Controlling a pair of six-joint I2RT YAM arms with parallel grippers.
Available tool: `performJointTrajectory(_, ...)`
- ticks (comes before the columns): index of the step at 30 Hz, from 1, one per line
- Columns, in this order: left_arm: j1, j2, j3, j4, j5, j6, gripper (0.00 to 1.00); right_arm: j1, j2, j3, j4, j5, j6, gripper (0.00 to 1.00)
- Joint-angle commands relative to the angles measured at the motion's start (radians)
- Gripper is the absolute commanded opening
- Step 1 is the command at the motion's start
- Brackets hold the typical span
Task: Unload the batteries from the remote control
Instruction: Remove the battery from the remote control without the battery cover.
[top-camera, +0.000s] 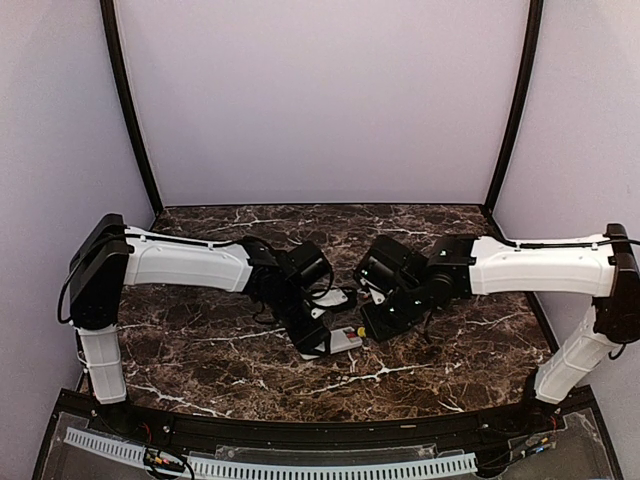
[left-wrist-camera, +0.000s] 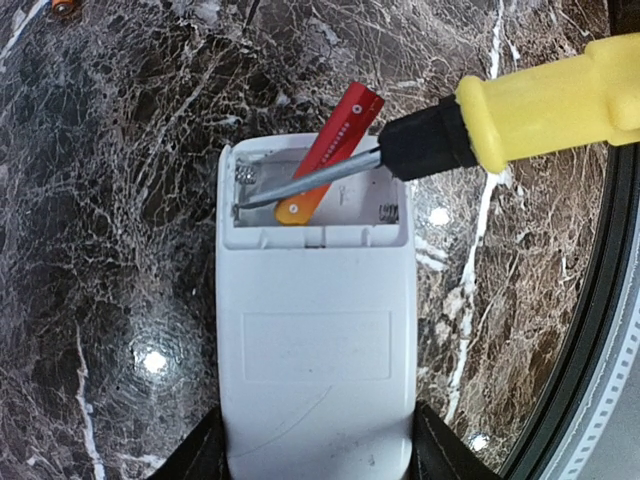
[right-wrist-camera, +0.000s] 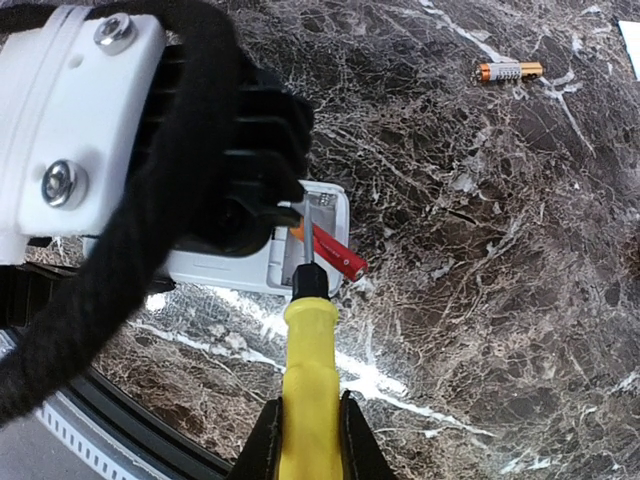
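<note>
While it rests on the glossy veined table (top-camera: 200, 350), the smooth white remote (left-wrist-camera: 315, 350) is pinched at its sides by the left gripper (left-wrist-camera: 317, 447). The right gripper (right-wrist-camera: 308, 430) clamps the yellow screwdriver (left-wrist-camera: 540, 95), its steel shaft crossing a slim red battery (left-wrist-camera: 338, 130) tilted in the remote's open bay, one end raised beyond the remote's rim. A second battery (right-wrist-camera: 510, 71) lies well apart from the remote.

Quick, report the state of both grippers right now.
Left gripper: closed on the white rectangular plastic remote control.
Right gripper: closed on the yellow-handled metal screwdriver.
</note>
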Motion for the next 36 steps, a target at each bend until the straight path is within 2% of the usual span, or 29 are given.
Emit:
performJointTrajectory(1,0.001,0.003,0.013,-0.147,0.009,-0.016,0.36,-0.010,-0.041,0.014,-0.120,0.141,0.020,0.00)
performJointTrajectory(10,0.004,0.009,0.013,-0.147,-0.010,-0.003,0.36,-0.020,-0.087,-0.028,-0.094,0.104,0.045,0.00)
performJointTrajectory(14,0.000,0.002,0.036,-0.188,-0.094,0.000,0.37,-0.046,-0.131,-0.069,-0.044,0.054,0.058,0.00)
performJointTrajectory(16,-0.007,-0.006,0.046,-0.219,-0.198,0.017,0.37,-0.066,-0.166,-0.105,-0.009,0.036,0.066,0.00)
performJointTrajectory(19,-0.026,-0.025,0.045,-0.245,-0.428,0.062,0.37,-0.111,-0.219,-0.156,0.043,-0.004,0.069,0.00)
performJointTrajectory(22,-0.045,-0.064,0.024,-0.211,-0.602,0.107,0.36,-0.150,-0.268,-0.201,0.088,-0.043,0.066,0.00)
performJointTrajectory(24,-0.065,-0.081,0.005,-0.154,-0.775,0.169,0.36,-0.168,-0.291,-0.221,0.110,-0.060,0.062,0.00)
performJointTrajectory(27,-0.094,-0.102,-0.039,0.023,-1.020,0.357,0.36,-0.185,-0.316,-0.241,0.131,-0.080,0.054,0.00)
performJointTrajectory(29,-0.107,-0.132,-0.112,0.178,-1.112,0.521,0.36,-0.191,-0.327,-0.246,0.136,-0.083,0.046,0.00)
performJointTrajectory(30,-0.113,-0.142,-0.142,0.244,-1.156,0.665,0.36,-0.193,-0.333,-0.249,0.138,-0.085,0.042,0.00)
performJointTrajectory(31,-0.121,-0.162,-0.206,0.419,-1.174,0.752,0.38,-0.196,-0.338,-0.252,0.142,-0.085,0.039,0.00)
performJointTrajectory(32,-0.123,-0.171,-0.242,0.511,-1.200,0.912,0.38,-0.198,-0.344,-0.256,0.150,-0.088,0.037,0.00)
performJointTrajectory(33,-0.123,-0.181,-0.310,0.708,-1.207,0.997,0.40,-0.201,-0.348,-0.260,0.157,-0.091,0.034,0.00)
performJointTrajectory(34,-0.123,-0.184,-0.340,0.801,-1.202,1.155,0.40,-0.204,-0.351,-0.262,0.164,-0.094,0.033,0.00)
performJointTrajectory(36,-0.123,-0.184,-0.419,1.051,-1.177,1.330,0.40,-0.208,-0.361,-0.269,0.175,-0.101,0.032,0.00)
